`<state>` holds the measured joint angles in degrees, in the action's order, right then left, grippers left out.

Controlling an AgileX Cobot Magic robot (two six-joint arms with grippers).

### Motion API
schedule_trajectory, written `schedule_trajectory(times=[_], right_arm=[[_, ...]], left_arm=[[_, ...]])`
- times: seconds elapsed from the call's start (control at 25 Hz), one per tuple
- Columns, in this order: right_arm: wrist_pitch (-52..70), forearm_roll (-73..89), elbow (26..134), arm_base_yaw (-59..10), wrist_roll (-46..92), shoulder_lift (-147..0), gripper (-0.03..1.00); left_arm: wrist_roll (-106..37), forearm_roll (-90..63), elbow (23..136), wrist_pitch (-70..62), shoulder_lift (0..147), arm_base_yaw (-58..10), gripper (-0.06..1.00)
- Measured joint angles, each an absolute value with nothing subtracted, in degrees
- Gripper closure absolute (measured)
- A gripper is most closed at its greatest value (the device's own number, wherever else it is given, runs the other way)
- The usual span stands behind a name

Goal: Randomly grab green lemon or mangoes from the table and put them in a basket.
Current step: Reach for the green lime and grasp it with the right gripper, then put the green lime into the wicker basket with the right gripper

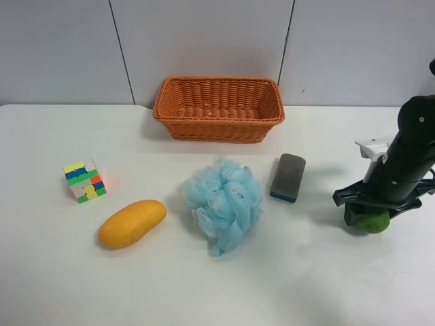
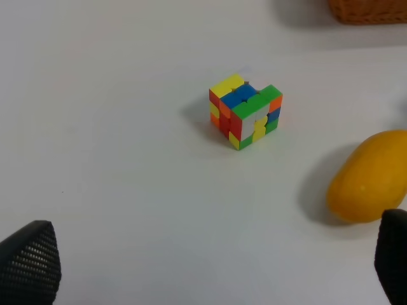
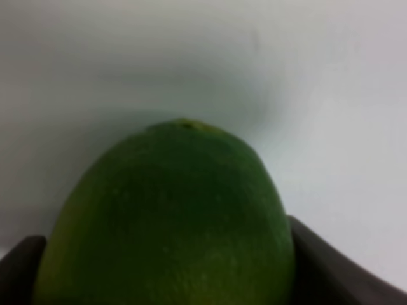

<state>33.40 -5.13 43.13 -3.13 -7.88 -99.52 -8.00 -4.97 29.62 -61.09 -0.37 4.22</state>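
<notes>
Table [image 1: 54,285] plain white, wall [image 1: 204,34] panelled grey

Right arm [image 1: 410,153] black, white wrist bracket [image 1: 372,148] — left fingertips [image 2: 32,264] black, seemingly ribbed.

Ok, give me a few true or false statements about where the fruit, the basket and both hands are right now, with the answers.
1. The basket holds no fruit. True.
2. The mango lies in the basket. False: it lies on the table, near the puzzle cube.
3. The right hand has the green lemon between its fingers. True.
4. The left hand grips the puzzle cube. False: it is open and empty; the cube sits apart on the table.
</notes>
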Motion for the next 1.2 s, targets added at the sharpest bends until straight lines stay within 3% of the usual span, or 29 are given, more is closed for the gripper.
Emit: schedule_trajectory(times=[0.6, 0.88, 1.2], right_arm=[[34.03, -3.25, 45.82, -3.66, -7.88, -95.91, 0.30], [34.35, -2.79, 62.10, -8.47, -6.81, -91.58, 0.30], [38.19, -0.38, 87.05, -13.14, -6.76, -104.40, 0.30]], left_arm=[[-8.00, -4.97, 29.62, -61.09, -0.37, 4.22, -0.05], [-8.00, -4.97, 29.62, -61.09, -0.37, 4.22, -0.05], [-8.00, -4.97, 29.62, -61.09, -0.37, 4.22, -0.05]])
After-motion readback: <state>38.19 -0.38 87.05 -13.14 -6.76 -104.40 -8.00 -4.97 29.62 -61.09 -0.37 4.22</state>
